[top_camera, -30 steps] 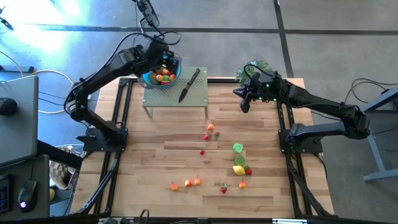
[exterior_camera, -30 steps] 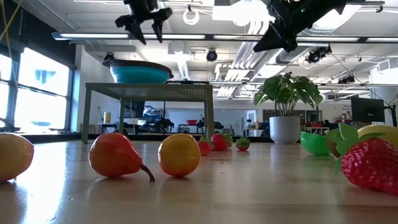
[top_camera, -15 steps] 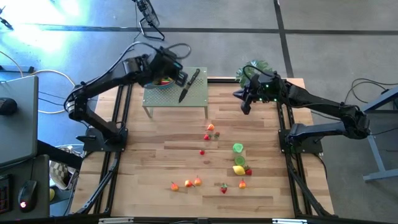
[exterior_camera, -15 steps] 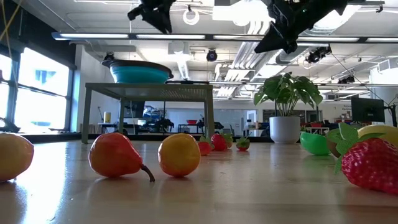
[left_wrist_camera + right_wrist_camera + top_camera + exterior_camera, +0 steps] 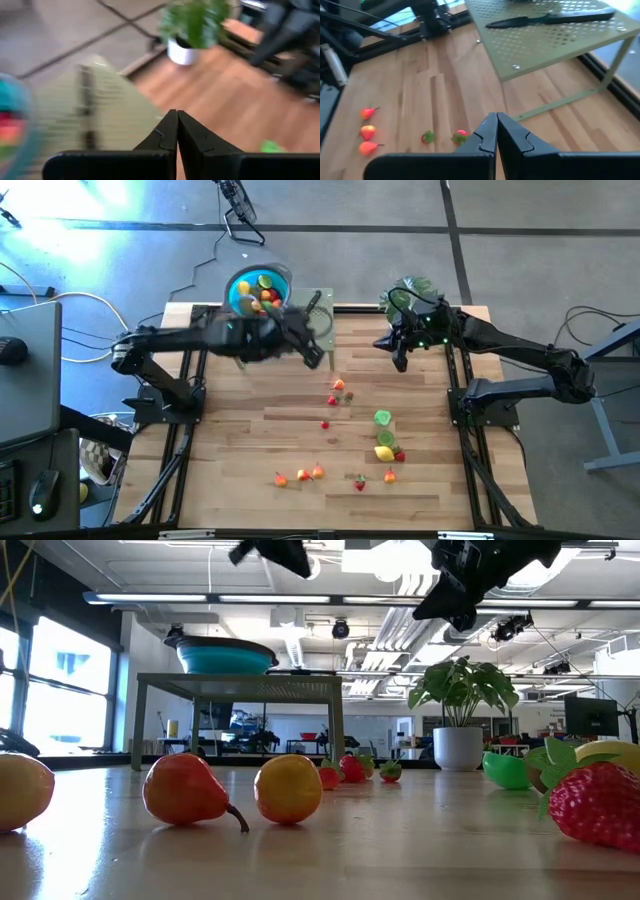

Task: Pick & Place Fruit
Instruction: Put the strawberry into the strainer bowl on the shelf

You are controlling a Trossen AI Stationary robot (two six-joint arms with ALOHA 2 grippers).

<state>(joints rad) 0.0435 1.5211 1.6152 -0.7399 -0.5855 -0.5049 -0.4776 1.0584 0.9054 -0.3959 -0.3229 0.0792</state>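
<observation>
Left gripper (image 5: 318, 358) swung away from over the blue bowl (image 5: 246, 285) & shut its fingers w/ nothing in them; it's now up above the wood table (image 5: 250, 440), by the little green table's (image 5: 325, 330) front corner. Right gripper (image 5: 400, 360) hangs near the plant (image 5: 412, 286), pinched shut, empty too. Some fruit sits in the bowl. More fruit (image 5: 338, 386) lies on the wood, near the left gripper but not touching.

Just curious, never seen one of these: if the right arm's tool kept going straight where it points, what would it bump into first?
Probably the bare wooden table, short of the small red fruit. The shut right tool points down at it; depth is uncertain.
</observation>
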